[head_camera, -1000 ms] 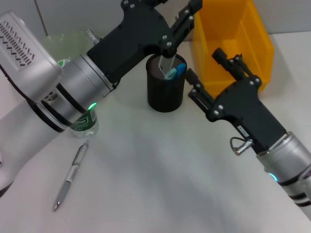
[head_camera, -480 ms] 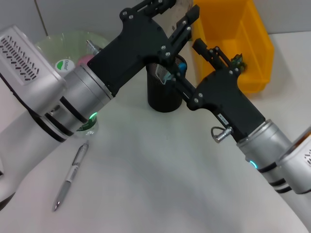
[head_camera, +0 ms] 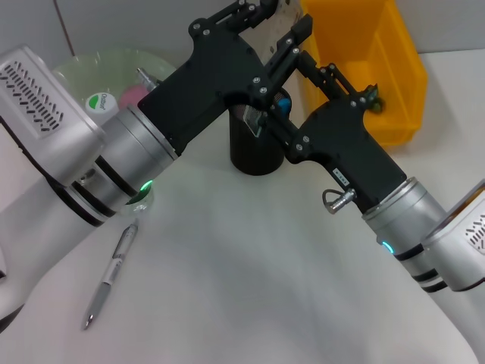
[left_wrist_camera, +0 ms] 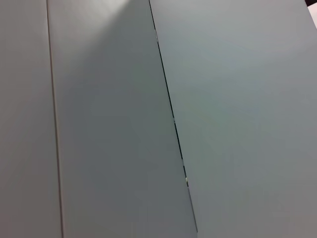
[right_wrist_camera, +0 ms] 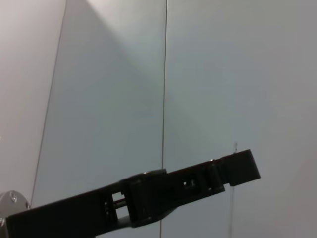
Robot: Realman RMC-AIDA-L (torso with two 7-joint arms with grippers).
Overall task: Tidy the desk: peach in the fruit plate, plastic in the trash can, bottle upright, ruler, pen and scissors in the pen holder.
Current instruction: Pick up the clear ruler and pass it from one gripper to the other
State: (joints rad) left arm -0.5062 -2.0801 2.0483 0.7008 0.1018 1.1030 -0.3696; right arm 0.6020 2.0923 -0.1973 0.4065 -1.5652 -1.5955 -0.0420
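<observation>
The black mesh pen holder point(head_camera: 256, 155) stands at the table's middle back, with the blue scissors handle point(head_camera: 283, 101) and a grey ruler end point(head_camera: 251, 119) sticking out of it. My left gripper point(head_camera: 276, 19) hangs above the holder, fingers part-closed, most likely on something. My right gripper point(head_camera: 294, 95) is open well above the holder, beside my left gripper. The silver pen point(head_camera: 111, 274) lies on the table at front left. The bottle point(head_camera: 140, 199) stands mostly hidden under my left arm. The pink peach point(head_camera: 133, 95) lies in the green fruit plate point(head_camera: 83, 72). A small green thing shows in the yellow bin.
A yellow bin point(head_camera: 375, 64) stands at the back right behind my right arm. Both wrist views show only wall panels; a black gripper finger point(right_wrist_camera: 148, 203) crosses the right wrist view. White table surface spreads at front centre.
My right arm has swung left, its gripper moving from beside the yellow bin to high above the pen holder. My left gripper has stayed above the holder.
</observation>
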